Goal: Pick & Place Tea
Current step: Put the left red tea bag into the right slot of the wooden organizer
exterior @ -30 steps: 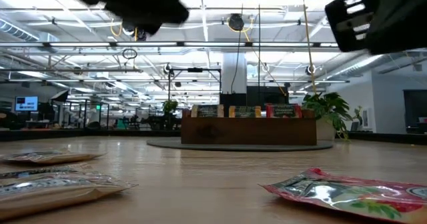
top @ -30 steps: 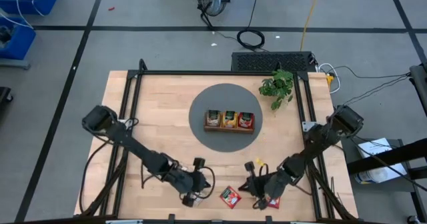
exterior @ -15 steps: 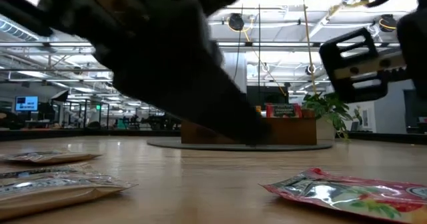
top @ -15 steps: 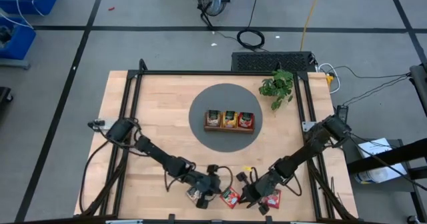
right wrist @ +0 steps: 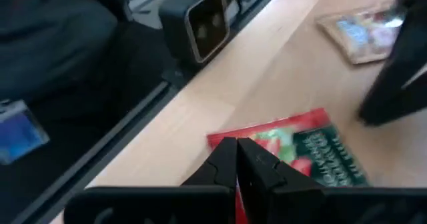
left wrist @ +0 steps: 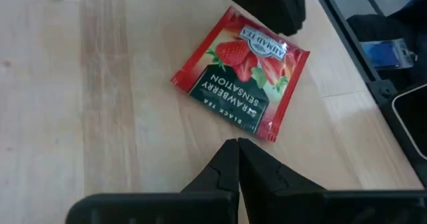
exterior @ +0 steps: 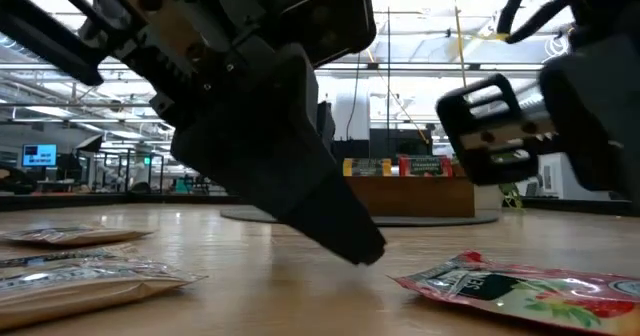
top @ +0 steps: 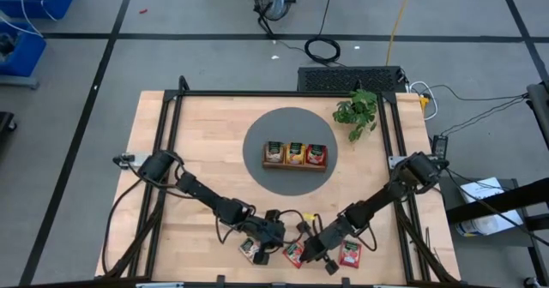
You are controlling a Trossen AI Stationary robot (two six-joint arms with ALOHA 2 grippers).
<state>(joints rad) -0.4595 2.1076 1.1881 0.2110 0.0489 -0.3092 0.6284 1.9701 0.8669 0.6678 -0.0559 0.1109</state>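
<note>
Everything is lit evenly and brightly from ceiling strip lights [exterior: 120, 71], glaring white in the low view. Only soft, short shadows are cast on the table [top: 214, 164]. The nearest sachets [exterior: 80, 276] are blurred at low level, and the right wrist view is smeared throughout.

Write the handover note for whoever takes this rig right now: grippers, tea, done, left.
Left gripper: shut, empty, tip just short of the red strawberry tea sachet at the table's front edge.
Right gripper: shut, empty, over that sachet's edge from the other side.
Second red sachet lies to the right, a cream-white sachet to the left.
Done: brown three-compartment wooden tray on the grey round mat holds sachets in each compartment.
Left: loose front sachets, none gripped yet.
</note>
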